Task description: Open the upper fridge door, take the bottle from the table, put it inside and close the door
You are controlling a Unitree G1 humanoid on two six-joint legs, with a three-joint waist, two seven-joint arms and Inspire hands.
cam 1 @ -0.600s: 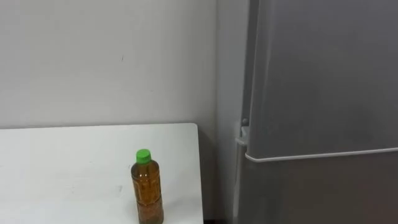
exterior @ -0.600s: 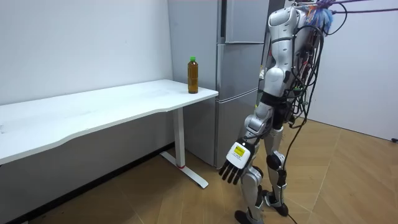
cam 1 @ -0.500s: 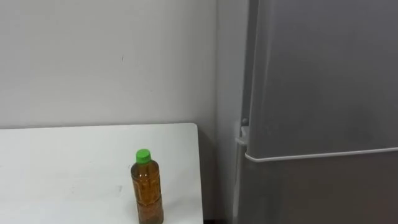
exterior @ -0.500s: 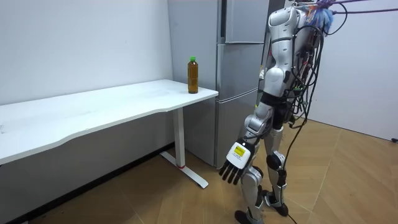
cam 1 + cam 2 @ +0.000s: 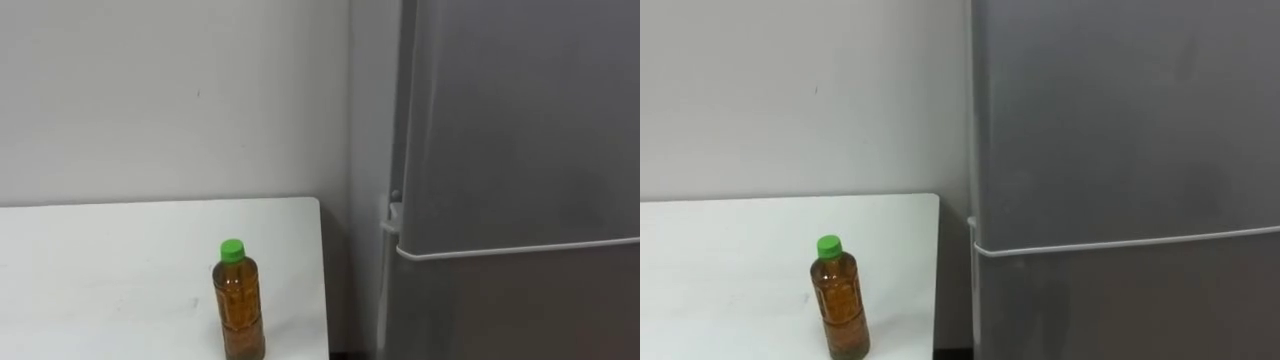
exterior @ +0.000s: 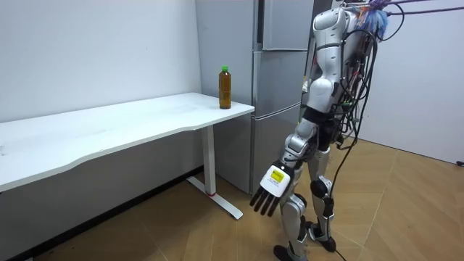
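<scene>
- Since the earlier frames, the left hand (image 6: 270,191) is swinging a touch lower and toward the room view's left. Nothing else is changing, and the faint slide of the eye views is the camera's own.
- Room view: the robot is standing on the floor near the fridge (image 6: 279,65), turned toward it. The left hand is hanging low at its side, well below the fridge's upper door, with fingers straight and spread, holding nothing. The bottle (image 6: 225,88) is standing upright on the tabletop (image 6: 130,119), at the corner nearest the fridge and well apart from the hand. Both fridge doors are sitting closed.
- Left eye view: the amber bottle with its green cap is standing just left of the fridge, near the tabletop edge that is facing it. A narrow gap is separating that edge from the fridge's side. A pale seam is running across the fridge front, marking off the closed upper door from the lower one.
- Right eye view: the same layout is showing, with the bottle upright beside the fridge and the seam crossing the closed front.
- Progress, as I am judging it: the task is barely starting. The bottle is waiting untouched, so grasping it, opening the upper door and setting the bottle inside are all remaining.
</scene>
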